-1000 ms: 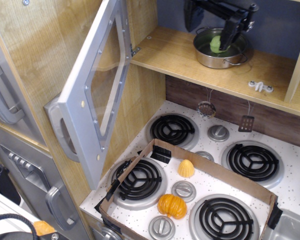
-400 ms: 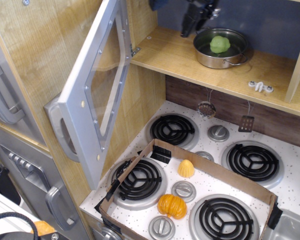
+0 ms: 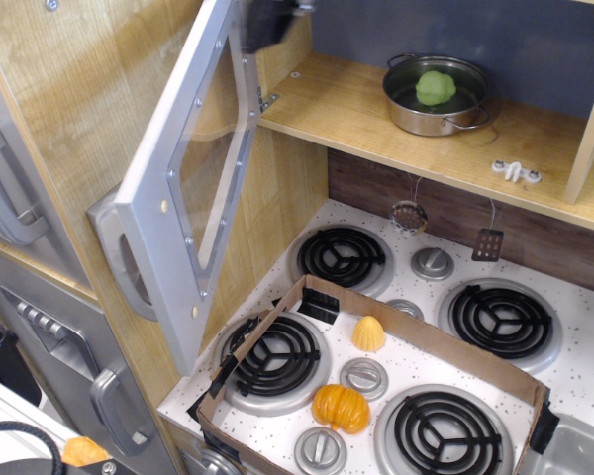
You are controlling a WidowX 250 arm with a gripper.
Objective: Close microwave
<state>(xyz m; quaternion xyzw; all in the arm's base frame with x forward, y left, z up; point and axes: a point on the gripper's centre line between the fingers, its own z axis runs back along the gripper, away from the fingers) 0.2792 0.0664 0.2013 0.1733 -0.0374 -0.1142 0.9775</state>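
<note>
The microwave door is silver-grey with a clear window and stands swung wide open to the left. Its curved grey handle is at the lower left edge. The wooden compartment behind it is open. Inside stands a steel pot holding a green ball. My gripper is a dark blurred shape at the top edge, right beside the door's upper hinge side. Its fingers are not distinguishable.
Below is a toy stove with several black burners and grey knobs. A cardboard frame lies on it with two orange-yellow toy foods inside. Grey-handled cabinet doors are at the left. A small white bracket sits on the shelf.
My gripper has left the pot, leaving the green ball in it, and moved left along the top of the compartment to the door's upper edge. The door has not moved.
</note>
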